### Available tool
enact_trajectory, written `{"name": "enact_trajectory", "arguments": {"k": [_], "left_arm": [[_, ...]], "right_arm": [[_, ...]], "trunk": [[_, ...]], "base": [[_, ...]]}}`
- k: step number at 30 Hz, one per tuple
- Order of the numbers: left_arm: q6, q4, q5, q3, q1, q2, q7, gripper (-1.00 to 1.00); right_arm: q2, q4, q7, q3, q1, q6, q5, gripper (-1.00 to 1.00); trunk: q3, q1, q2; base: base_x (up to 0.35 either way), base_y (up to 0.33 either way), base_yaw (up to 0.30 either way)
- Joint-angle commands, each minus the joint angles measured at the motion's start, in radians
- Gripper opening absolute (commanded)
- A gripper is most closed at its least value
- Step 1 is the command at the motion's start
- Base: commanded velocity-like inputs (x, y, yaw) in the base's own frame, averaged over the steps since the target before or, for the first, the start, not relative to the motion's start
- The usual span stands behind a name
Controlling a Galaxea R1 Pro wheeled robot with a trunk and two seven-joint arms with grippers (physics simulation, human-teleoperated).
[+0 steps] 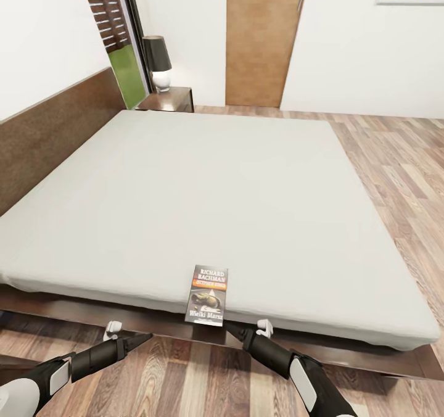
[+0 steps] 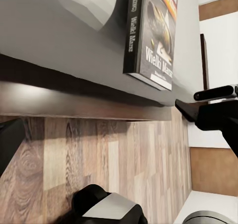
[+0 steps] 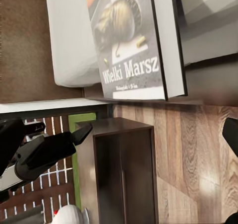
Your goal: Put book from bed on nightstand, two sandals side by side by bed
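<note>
A: So, where's the book point(image 1: 208, 295)?

B: Flat on the bed point(image 1: 203, 195), cover up, right at the near edge of the mattress, with its lower end hanging slightly over. That overhang looks handy: a finger could slip under it instead of scraping the cover.

A: And the arms?

B: Both are low, in front of the bed frame, over the plank floor point(image 1: 185, 374). The right pincer point(image 1: 230, 328) is just beside the book's lower right corner, tip pointing at it but not touching. From the left wrist camera its fingers look drawn together to a point, grasping nothing, though I can't be sure of that. The left pincer point(image 1: 140, 339) is further off to the left; whether it's released or clenched I cannot tell.

A: Why the right arm, you think?

B: It's the nearer one, and its wrist camera looks straight at the book point(image 3: 134, 40), so I'd judge a pickup is being lined up.

A: Destination?

B: A nightstand point(image 1: 168, 100) with a lamp point(image 1: 158, 61) stands at the far side by the headboard. Another dark cabinet point(image 3: 124, 174) shows close to this end in the right wrist view, possibly the nearer nightstand.

A: Risk?

B: Pushing the book off the edge.
</note>
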Motion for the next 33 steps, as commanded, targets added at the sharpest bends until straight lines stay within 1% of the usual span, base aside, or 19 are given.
{"name": "enact_trajectory", "arguments": {"k": [1,4,8,12,20,33], "left_arm": [[0.006,0.000,0.007,-0.005,0.000,0.000,-0.003,1.00],[0.006,0.000,0.007,-0.005,0.000,0.000,-0.003,1.00],[0.006,0.000,0.007,-0.005,0.000,0.000,-0.003,1.00],[0.006,0.000,0.007,-0.005,0.000,0.000,-0.003,1.00],[0.006,0.000,0.007,-0.005,0.000,0.000,-0.003,1.00],[0.006,0.000,0.007,-0.005,0.000,0.000,-0.003,1.00]], "right_arm": [[0.001,0.000,0.003,-0.005,0.000,0.008,-0.009,1.00],[0.001,0.000,0.003,-0.005,0.000,0.008,-0.028,1.00],[0.001,0.000,0.003,-0.005,0.000,0.008,-0.035,1.00],[0.001,0.000,0.003,-0.005,0.000,0.008,-0.036,1.00],[0.001,0.000,0.004,-0.005,0.000,0.008,-0.036,1.00],[0.001,0.000,0.004,-0.005,0.000,0.008,-0.036,1.00]], "trunk": [[-0.001,0.000,0.000],[-0.001,0.000,0.000],[-0.001,0.000,0.000],[-0.001,0.000,0.000],[-0.001,0.000,0.000],[-0.001,0.000,0.000]], "base": [[0.000,0.000,0.012],[0.000,0.000,0.005],[0.000,0.000,0.001],[0.000,0.000,0.026],[0.000,0.000,0.111],[0.000,0.000,0.025]]}}
